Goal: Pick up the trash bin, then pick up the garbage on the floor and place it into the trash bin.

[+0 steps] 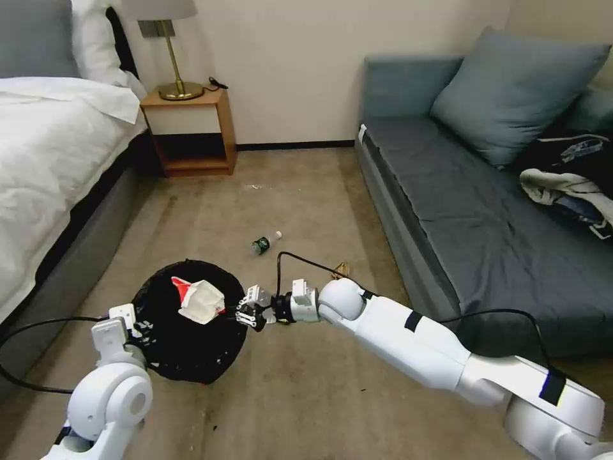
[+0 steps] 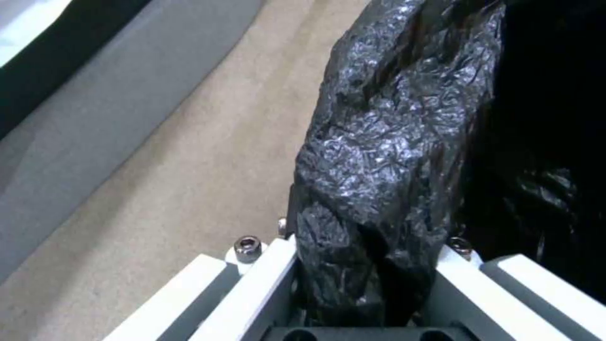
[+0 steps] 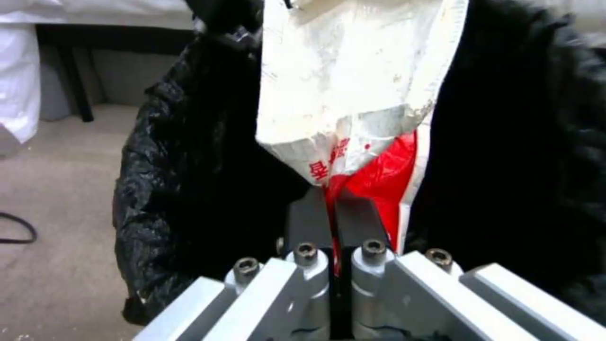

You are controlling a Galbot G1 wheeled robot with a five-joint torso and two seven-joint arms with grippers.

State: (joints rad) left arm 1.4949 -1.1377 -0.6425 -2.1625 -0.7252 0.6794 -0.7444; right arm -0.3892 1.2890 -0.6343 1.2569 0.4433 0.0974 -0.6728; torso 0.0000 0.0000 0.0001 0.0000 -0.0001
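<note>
Black crinkly plastic lines the trash bin, and the left gripper holds this bin by its rim: in the left wrist view the bag-covered rim passes between the two white fingers, which are clamped on it. The bin hangs tilted above the carpet floor, its mouth turned up toward the head camera.

The right gripper is at the opposite side of the rim. Its dark fingers are pressed together on the red edge of the red-and-white wrapper. From the fingertips the wrapper reaches out over the bin's mouth, with black bag around it.

Beyond the right fingers, well apart from the bin, the small green-labelled bottle lies on its side on the carpet, between the bed and the grey sofa.
</note>
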